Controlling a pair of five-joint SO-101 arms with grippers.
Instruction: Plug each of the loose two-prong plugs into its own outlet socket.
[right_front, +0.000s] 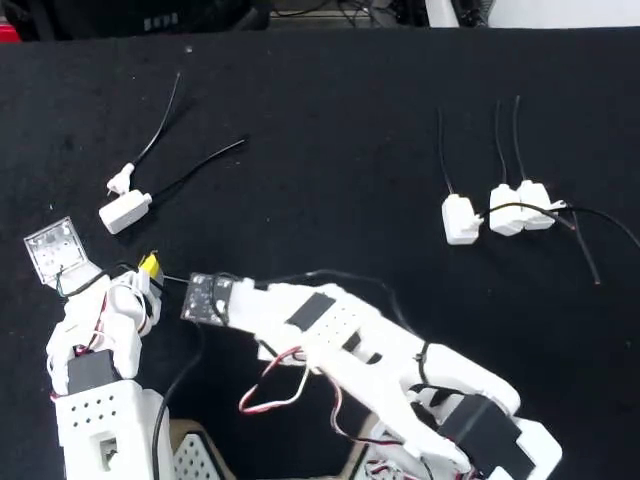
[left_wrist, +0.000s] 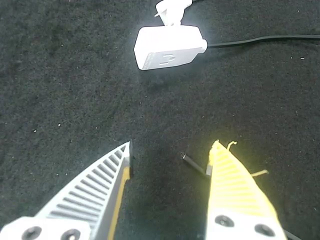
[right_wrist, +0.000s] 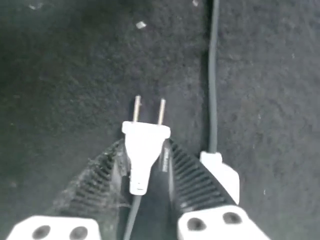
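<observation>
Plug (right_wrist: 145, 134) (one) clamped in right tool (right_wrist: 144, 149); left tool (left_wrist: 171, 147) spread empty near one socket (left_wrist: 167, 47)

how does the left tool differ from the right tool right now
The left tool is open and empty; the right tool is shut on a white two-prong plug, prongs pointing away from it. The left tool has one yellow finger and one white one; the right tool's fingers are both dark. Shared: ribbed fingers, both over the black mat.
</observation>
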